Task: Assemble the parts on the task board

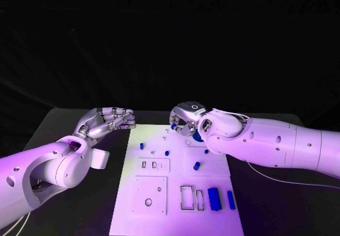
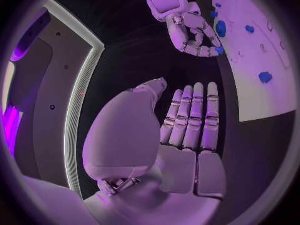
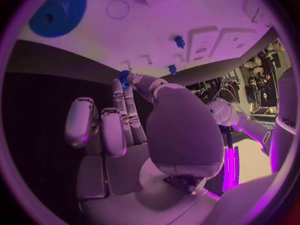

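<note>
The white task board (image 1: 175, 211) lies in the middle of the black table. My right hand (image 1: 185, 118) hovers over the board's far edge and pinches a small blue toothed part (image 3: 124, 77) between thumb and fingertip; the left wrist view shows that part (image 2: 219, 50) at the fingertips too. A large blue gear (image 3: 59, 10) lies on the board near it, half hidden by my right arm in the head view. My left hand (image 1: 106, 121) floats above the table just left of the board's far corner, fingers stretched out, holding nothing.
Small blue pegs (image 1: 142, 146) (image 1: 167, 153) (image 1: 197, 166) stand on the board's middle. Two long blue blocks (image 1: 213, 197) (image 1: 231, 199) sit by the rectangular slots at the near right. A round hole (image 1: 148, 201) marks the near-left plate.
</note>
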